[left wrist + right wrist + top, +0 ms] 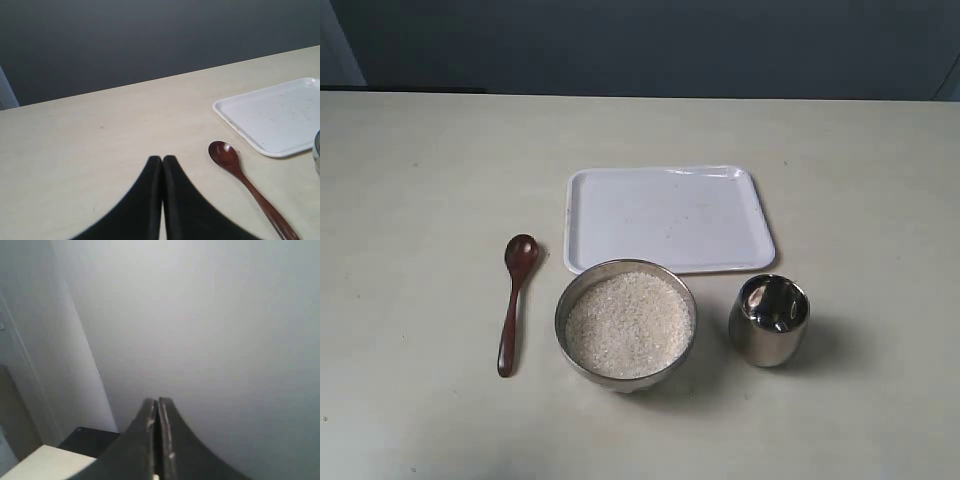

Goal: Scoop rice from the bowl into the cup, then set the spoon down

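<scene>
The brushed-steel bowl (567, 300) stands near the table's front middle, filled with white rice (628, 324). To its right stands the small polished steel cup (769, 320), upright. The dark reddish-brown wooden spoon (514, 297) lies flat on the table left of the bowl, its oval head pointing away. The left wrist view also shows the spoon (240, 175), lying beside my left gripper (162, 159), which is shut and empty, apart from it. My right gripper (158, 402) is shut, empty and facing a grey wall. Neither gripper appears in the exterior view.
A white rectangular tray (670, 217) lies behind the bowl and cup; the left wrist view shows its corner (275, 117) beyond the spoon. A sliver of the bowl's rim (317, 150) shows at that view's edge. A dark wall stands behind the table.
</scene>
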`<move>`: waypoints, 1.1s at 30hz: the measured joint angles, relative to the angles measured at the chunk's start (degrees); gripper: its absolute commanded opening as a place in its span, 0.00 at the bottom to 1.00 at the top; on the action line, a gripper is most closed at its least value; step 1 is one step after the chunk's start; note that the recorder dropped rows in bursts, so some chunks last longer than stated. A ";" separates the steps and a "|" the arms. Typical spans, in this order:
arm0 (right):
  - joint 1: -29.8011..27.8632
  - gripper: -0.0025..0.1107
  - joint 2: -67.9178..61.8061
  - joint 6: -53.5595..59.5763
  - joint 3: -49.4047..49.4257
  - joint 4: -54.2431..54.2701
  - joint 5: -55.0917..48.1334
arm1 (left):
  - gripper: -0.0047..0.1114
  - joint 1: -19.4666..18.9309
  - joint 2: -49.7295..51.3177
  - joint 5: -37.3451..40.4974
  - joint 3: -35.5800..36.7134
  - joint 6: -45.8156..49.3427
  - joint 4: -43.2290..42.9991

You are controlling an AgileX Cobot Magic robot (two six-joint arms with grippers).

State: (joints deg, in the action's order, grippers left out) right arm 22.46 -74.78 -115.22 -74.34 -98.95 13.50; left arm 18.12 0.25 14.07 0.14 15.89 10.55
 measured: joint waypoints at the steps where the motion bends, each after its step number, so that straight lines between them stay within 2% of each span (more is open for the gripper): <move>1: 0.00 0.02 0.00 2.31 -0.09 -0.27 -1.75 | 0.04 0.00 0.00 0.00 0.00 0.00 0.00; 6: 0.00 0.02 0.38 19.53 -0.09 -0.94 -13.95 | 0.04 0.00 0.00 0.00 0.00 0.00 0.00; 9: 0.00 0.02 2.04 31.73 -0.09 -0.58 -25.73 | 0.04 0.00 0.00 0.00 0.00 0.00 0.00; 12: 0.10 0.02 3.83 47.15 -1.03 7.21 -39.47 | 0.04 0.00 0.00 0.00 0.00 0.00 0.00; 16: -0.01 0.02 4.59 79.05 -4.80 28.95 -63.94 | 0.04 0.00 0.00 0.00 0.00 0.00 0.00; 18: -0.25 0.02 5.21 89.00 -6.45 43.33 -72.07 | 0.04 0.00 0.00 0.00 0.00 0.00 0.00; 20: -0.25 0.02 6.44 97.43 -7.48 57.89 -76.63 | 0.04 0.00 0.00 0.00 0.00 0.00 0.00; 25: 0.64 0.02 8.19 117.58 -8.35 104.20 -78.84 | 0.04 0.00 0.00 0.00 0.00 0.00 0.00; 26: 2.89 0.02 6.87 125.22 -8.38 117.69 -78.73 | 0.04 0.00 0.00 0.00 0.00 0.00 0.00; 27: 4.83 0.02 5.79 127.01 -8.48 122.40 -78.11 | 0.04 0.00 0.00 0.00 0.00 0.00 0.00; 28: 9.12 0.02 3.16 127.43 -8.62 125.59 -76.60 | 0.04 0.00 0.00 0.00 0.00 0.00 0.00; 29: 11.76 0.02 1.22 126.25 -8.66 125.18 -76.15 | 0.04 0.00 0.00 0.00 0.00 0.00 0.00; 30: 17.16 0.02 -2.88 122.73 -8.66 122.80 -75.50 | 0.04 0.00 0.00 0.00 0.00 0.00 0.00; 33: 26.26 0.02 -13.85 116.72 -8.66 119.77 -73.52 | 0.04 0.00 0.00 0.00 0.00 0.00 0.00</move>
State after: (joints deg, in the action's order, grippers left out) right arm 48.71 -88.63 1.51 -83.00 20.82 -60.02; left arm 18.12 0.25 14.07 0.14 15.89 10.55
